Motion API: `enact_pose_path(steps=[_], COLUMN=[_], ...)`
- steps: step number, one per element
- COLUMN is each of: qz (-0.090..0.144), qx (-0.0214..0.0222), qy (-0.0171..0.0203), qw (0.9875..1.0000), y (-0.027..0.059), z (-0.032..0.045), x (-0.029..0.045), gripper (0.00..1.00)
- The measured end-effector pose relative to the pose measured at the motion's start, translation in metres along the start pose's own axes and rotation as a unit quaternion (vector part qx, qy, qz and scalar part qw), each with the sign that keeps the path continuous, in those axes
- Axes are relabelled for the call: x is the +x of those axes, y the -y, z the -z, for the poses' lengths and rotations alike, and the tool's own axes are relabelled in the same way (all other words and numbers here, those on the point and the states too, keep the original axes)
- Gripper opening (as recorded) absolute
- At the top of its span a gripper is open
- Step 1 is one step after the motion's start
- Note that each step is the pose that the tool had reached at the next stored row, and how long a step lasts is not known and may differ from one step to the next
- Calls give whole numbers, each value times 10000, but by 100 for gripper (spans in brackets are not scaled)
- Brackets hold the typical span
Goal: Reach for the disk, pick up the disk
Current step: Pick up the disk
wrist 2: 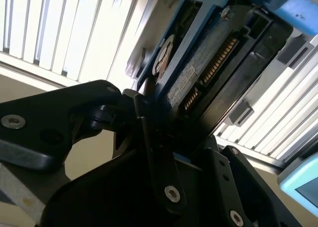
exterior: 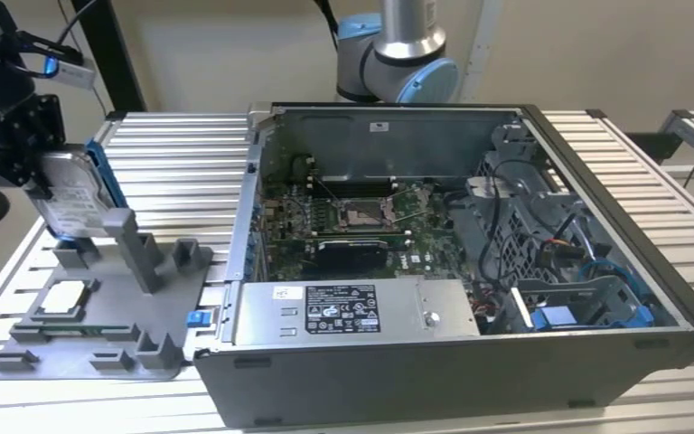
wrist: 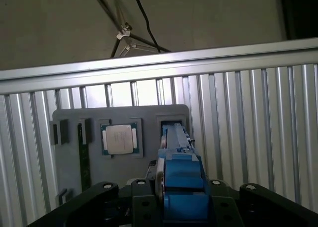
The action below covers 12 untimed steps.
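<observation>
Clamping the disk [exterior: 79, 199] between its black fingers, the gripper [exterior: 41, 176] hangs at the exterior view's left, above the far corner of the grey fixture tray [exterior: 94, 357] on the slatted table [exterior: 178, 145]. No gap lies between claw and disk: in both wrist views the disk sits straight inside the claw, a finger pressed to each face. It stands on edge, its long axis nearly upright, running from the claw down toward the tray's slot [wrist: 173, 121]. Its lower end is at or just over that slot; whether it is clear of the walls I cannot tell. I judge the lift turns on that axis, since a pull along it keeps the blue frame off the slot walls. The processor chip [exterior: 64, 297] lies nearer on the tray, and the open computer case [exterior: 444, 371] stands to the right
</observation>
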<state>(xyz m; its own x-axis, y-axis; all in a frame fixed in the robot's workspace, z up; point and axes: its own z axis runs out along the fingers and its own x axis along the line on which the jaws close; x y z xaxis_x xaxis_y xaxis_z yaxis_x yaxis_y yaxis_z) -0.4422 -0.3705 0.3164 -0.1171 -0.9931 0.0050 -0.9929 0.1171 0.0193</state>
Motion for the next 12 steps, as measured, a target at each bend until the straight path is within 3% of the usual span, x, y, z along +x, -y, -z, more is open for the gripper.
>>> enact_pose_path(steps=[12], qz=[0], qx=[0], qy=[0], qw=[10000], y=[-2], z=[83], x=[1], gripper=[0])
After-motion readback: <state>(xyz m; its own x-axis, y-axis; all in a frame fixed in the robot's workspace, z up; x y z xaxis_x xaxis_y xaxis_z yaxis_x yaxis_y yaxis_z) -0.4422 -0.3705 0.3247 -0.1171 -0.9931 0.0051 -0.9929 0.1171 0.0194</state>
